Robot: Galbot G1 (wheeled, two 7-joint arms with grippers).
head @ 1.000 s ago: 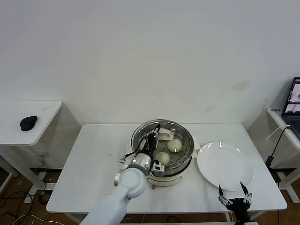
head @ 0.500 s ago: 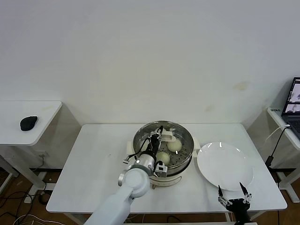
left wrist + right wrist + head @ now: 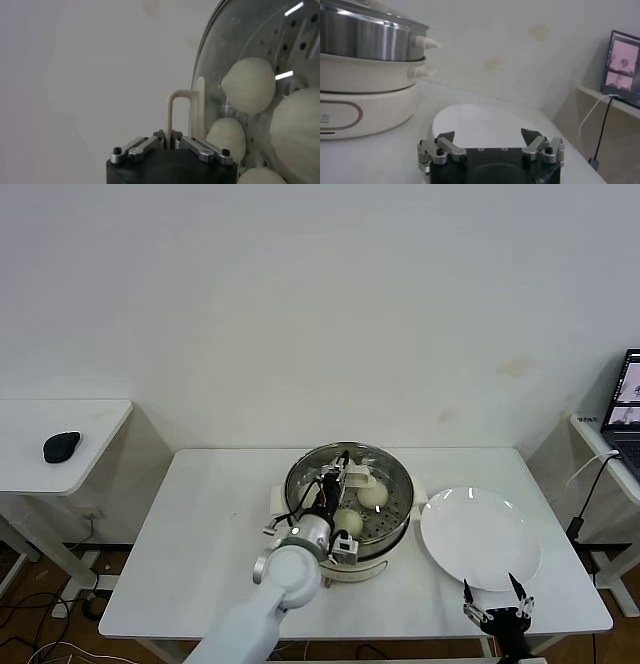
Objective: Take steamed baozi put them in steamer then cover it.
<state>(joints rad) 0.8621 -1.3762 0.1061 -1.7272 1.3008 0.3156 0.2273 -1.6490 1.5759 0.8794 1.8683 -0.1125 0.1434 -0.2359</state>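
I am on the last step, covering. My left gripper (image 3: 168,141) pinches the cream handle of the cover (image 3: 250,55), and the glass sits over the steamer (image 3: 347,506), which stands at the middle of the table (image 3: 200,534). Through the lid I see the steamed baozi (image 3: 249,84) lying on the perforated tray, four of them in the left wrist view.

I cannot tell whether the rim is seated all the way round. My next move, as I judge it, is to settle the lid flat, spread my fingers and draw straight back so the handle does not drag sideways.

My right gripper (image 3: 490,142) waits open at the front right corner, just before the empty white plate (image 3: 480,536). A mouse (image 3: 61,446) lies on the side table beyond the left edge. Nothing blocks my retreat.
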